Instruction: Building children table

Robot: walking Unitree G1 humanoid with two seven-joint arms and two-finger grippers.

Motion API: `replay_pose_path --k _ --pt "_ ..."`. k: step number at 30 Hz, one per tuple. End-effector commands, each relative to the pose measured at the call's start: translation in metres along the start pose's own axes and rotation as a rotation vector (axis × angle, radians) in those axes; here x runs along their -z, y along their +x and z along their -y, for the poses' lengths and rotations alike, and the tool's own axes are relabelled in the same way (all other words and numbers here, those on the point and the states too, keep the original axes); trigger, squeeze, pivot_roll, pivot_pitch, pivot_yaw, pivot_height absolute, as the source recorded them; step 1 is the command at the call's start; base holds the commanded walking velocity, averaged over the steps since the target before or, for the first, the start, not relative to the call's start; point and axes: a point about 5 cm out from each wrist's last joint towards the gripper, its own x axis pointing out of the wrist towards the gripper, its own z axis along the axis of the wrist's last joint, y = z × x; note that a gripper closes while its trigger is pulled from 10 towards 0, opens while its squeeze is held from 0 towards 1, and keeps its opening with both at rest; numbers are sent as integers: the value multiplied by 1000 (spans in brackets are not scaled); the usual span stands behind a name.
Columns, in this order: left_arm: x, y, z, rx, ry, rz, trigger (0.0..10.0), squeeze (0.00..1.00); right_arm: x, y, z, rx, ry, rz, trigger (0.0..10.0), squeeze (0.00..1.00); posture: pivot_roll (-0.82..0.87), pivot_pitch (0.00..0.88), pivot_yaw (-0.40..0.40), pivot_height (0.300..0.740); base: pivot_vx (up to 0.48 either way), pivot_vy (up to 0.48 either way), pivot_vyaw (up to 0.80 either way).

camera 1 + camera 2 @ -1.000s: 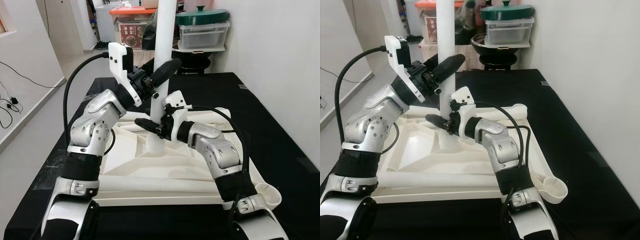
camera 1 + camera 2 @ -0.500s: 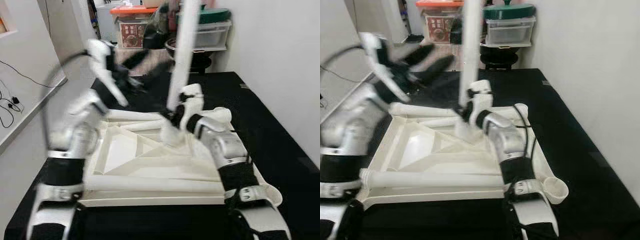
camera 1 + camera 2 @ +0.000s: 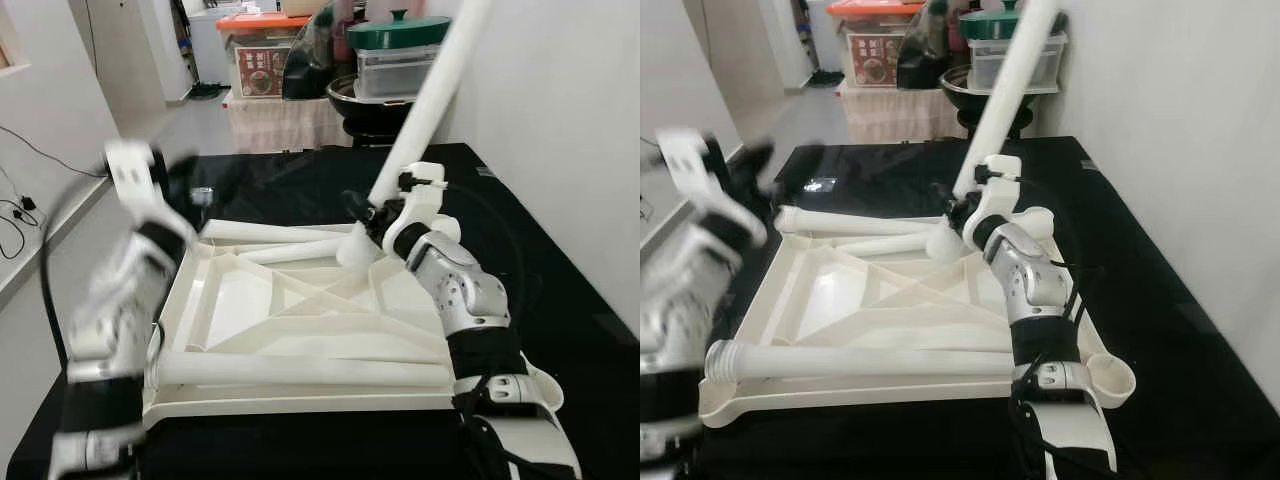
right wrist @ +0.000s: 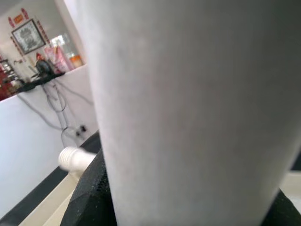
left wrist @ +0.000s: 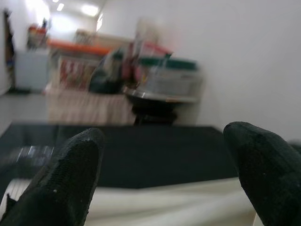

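White plastic makes up everything the task needs: the upturned children's table top (image 3: 300, 320) lies with its ribbed underside up on the black bench (image 3: 560, 270), so that the leg sockets face the robot. One table leg (image 3: 425, 110) is held tilted, its lower end just above the far middle of the top and its upper end leaning away to the robot's right, toward the wall. The right gripper (image 3: 372, 215) grasps this leg near its lower end with clenched fingers; in the right wrist view the leg (image 4: 188, 103) stands directly against the black fingers (image 4: 91, 197). I judge that a low grip gives control of the end that must enter a socket, while the tilt means the leg is not yet aligned for seating.

Three more legs lie flat on the top: a long one (image 3: 300, 371) across the near edge with its threaded end to the left, and two others (image 3: 270, 232) along the far edge. They seem parked there within reach until their turn comes. A round corner socket (image 3: 1112, 378) is visible at the near right corner, with no leg in it.

The left gripper (image 3: 185, 175) is raised at the far left side of the top, blurred, well apart from the tilted leg. Its fingers (image 5: 66, 183) are spread and grasp nothing in the left wrist view.

Beyond the bench stand a clear storage box (image 3: 405, 70) with a green lid (image 3: 400, 33) and a box with an orange lid (image 3: 265, 20). I judge the assembly is at an early stage.
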Motion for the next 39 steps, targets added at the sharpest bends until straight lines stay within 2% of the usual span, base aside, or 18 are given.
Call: replay_pose_path --k 1,2,3,4,6,7,9,12,18,22,27,31,37,39 --pt "1 -1 1 -16 24 0 10000 0 -4 -2 -2 -3 -45 39 10000 0 -58 0 26 740 0 0 0" --pt "7 -5 2 -32 21 -18 10000 0 -5 -5 -2 -3 -66 55 10000 0 -58 0 26 740 0 0 0" --pt "18 -11 6 -34 9 -50 10000 0 -2 -10 -5 -69 -88 51 10000 0 -61 0 22 740 0 0 0" --pt "18 -11 6 -34 9 -50 10000 0 -2 -10 -5 -69 -88 51 10000 0 -61 0 22 740 0 0 0" --pt "35 -21 21 18 -31 -101 10000 0 5 -21 -12 -175 -90 49 10000 0 -65 0 17 740 0 0 0" --pt "35 -21 21 18 -31 -101 10000 0 5 -21 -12 -175 -90 49 10000 0 -65 0 17 740 0 0 0" --pt "43 -27 39 94 -77 -114 10000 0 14 -30 -21 -265 -119 41 10000 0 -66 0 16 740 0 -300 0" --pt "44 -28 44 110 -88 -112 10000 0 17 -33 -24 -290 -130 35 10000 0 -66 0 16 740 0 -300 0" --pt "46 -30 63 199 -96 -126 10000 0 26 -45 -40 -401 -90 26 10000 0 -67 0 9 740 0 -443 0" --pt "48 -32 67 214 -92 -137 10000 0 26 -48 -41 -433 -104 20 10000 0 -66 0 8 740 0 -458 0" --pt "64 -42 72 223 -50 -234 10000 0 20 -62 -29 -544 -158 4 10000 0 -63 0 27 740 0 -92 0" --pt "67 -46 72 221 -51 -248 10000 0 19 -66 -26 -569 -169 -6 10000 0 -62 0 29 740 0 0 0" --pt "76 -61 74 284 -23 -315 10000 0 15 -77 -11 -594 -204 -42 10000 0 -59 0 29 740 0 0 0" --pt "80 -74 73 333 11 -364 10000 0 11 -91 2 -637 -214 -86 10000 0 -57 0 28 740 0 0 0"
